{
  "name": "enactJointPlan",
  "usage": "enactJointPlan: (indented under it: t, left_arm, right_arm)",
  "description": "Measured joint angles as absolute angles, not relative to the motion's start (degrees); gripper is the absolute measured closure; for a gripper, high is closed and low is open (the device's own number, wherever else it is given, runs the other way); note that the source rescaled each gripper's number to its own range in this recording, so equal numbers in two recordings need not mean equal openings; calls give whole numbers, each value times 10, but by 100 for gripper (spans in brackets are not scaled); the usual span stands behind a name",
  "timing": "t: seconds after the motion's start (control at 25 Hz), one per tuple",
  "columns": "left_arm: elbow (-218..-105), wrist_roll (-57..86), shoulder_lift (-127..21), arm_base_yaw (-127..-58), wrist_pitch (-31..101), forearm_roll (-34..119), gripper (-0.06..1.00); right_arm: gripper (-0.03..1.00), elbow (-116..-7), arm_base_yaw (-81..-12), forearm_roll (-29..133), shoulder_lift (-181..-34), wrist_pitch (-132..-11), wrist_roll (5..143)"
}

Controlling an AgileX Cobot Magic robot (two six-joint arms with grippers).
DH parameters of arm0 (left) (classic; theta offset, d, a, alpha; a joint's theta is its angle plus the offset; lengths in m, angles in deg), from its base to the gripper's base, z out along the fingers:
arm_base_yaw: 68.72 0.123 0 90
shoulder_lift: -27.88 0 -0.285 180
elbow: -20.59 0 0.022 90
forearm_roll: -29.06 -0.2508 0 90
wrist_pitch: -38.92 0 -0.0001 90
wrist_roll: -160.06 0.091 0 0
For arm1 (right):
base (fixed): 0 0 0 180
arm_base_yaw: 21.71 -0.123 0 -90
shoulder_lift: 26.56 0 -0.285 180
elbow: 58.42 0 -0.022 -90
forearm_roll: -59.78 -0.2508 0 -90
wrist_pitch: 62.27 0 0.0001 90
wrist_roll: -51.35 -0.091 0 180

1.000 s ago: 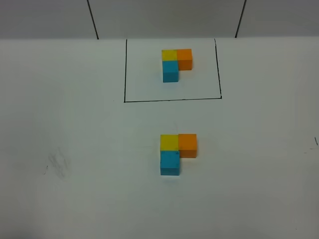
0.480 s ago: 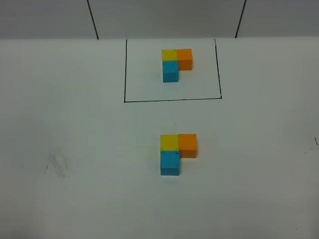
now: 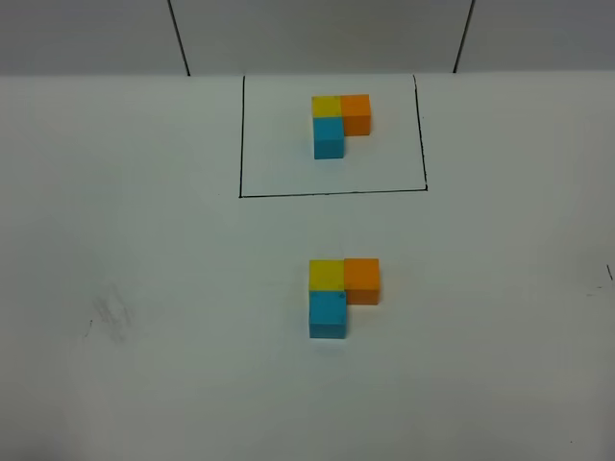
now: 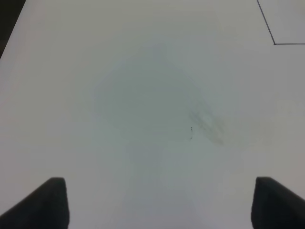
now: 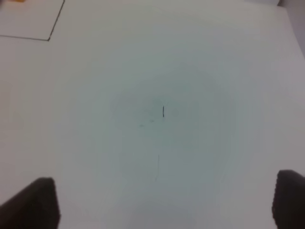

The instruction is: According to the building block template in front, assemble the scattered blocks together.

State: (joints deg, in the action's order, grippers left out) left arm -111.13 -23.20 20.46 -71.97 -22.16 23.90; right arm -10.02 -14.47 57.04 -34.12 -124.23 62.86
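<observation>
The building block template (image 3: pixel 338 120) stands at the back inside a thin black rectangle: yellow, orange and cyan-blue cubes joined in an L. Nearer the front, the three scattered blocks touch in the same L: yellow cube (image 3: pixel 327 274), orange cube (image 3: pixel 362 279), cyan-blue cube (image 3: pixel 328 314). Neither arm shows in the high view. In the left wrist view my left gripper (image 4: pixel 159 205) is open over bare table with nothing between its fingertips. My right gripper (image 5: pixel 164 202) is open too, above bare table, holding nothing.
The white table (image 3: pixel 144 240) has a faint grey smudge (image 3: pixel 110 315) at the left, also seen as the smudge (image 4: pixel 209 125) in the left wrist view. A corner of the black rectangle (image 5: pixel 50 38) shows in the right wrist view, and a short dark mark (image 5: pixel 163 111).
</observation>
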Motion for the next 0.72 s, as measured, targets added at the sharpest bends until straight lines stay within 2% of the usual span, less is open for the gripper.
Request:
enactJointPlan:
  t: [0.24, 0.56, 0.72]
  left_arm:
    - [-1111, -232, 205, -720, -222, 239, 30]
    - [-1111, -232, 205, -720, -222, 239, 30]
    - [-1111, -232, 205, -720, -222, 239, 30]
  right_arm:
    - [35, -100, -166, 569, -341, -1242, 628]
    - [65, -100, -264, 569, -341, -1242, 628]
    - [79, -100, -289, 569, -341, -1242, 628]
